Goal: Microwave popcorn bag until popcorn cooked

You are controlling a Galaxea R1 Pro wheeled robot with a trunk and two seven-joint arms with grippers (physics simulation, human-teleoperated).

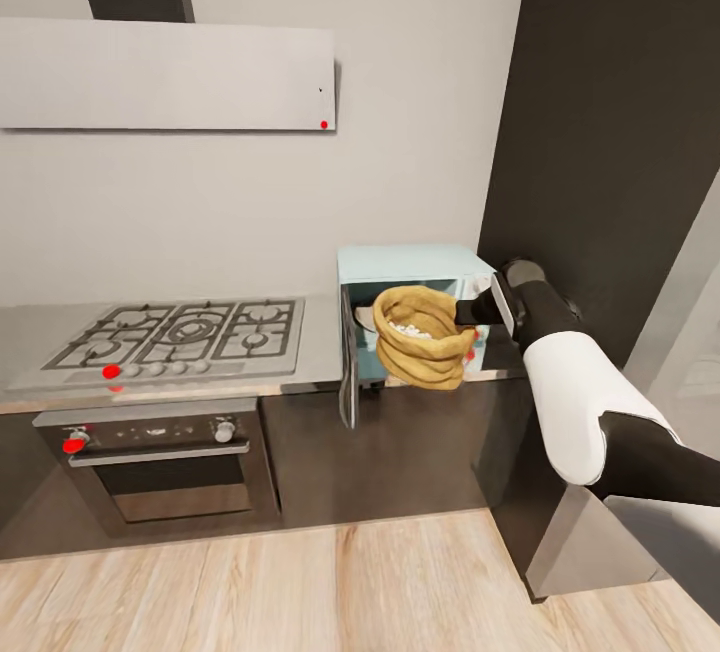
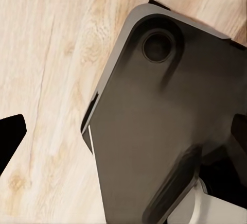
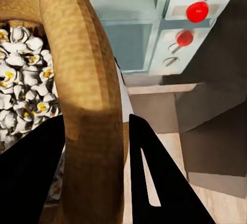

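Observation:
The tan-brown popcorn bag [image 1: 425,347] hangs in the air just in front of the pale mint-blue microwave [image 1: 410,262], whose door [image 1: 347,372] stands swung open to the left. My right gripper [image 1: 468,312] is shut on the bag's thick rolled rim [image 3: 87,54]; in the right wrist view its black fingers [image 3: 149,183] straddle that rim. White puffed popcorn [image 3: 20,80] fills the bag, also seen from above [image 1: 408,329]. The microwave's lower knob has a red marker by it. The grey countertop [image 1: 320,352] runs under the microwave. My left gripper [image 2: 123,136] points down at the floor, fingers wide apart.
A gas hob [image 1: 180,332] sits left of the microwave above a built-in oven [image 1: 160,462]. A tall dark cabinet [image 1: 620,132] stands close on the right. Wooden floor [image 1: 300,582] lies in front. The robot's dark base [image 2: 164,121] shows under the left gripper.

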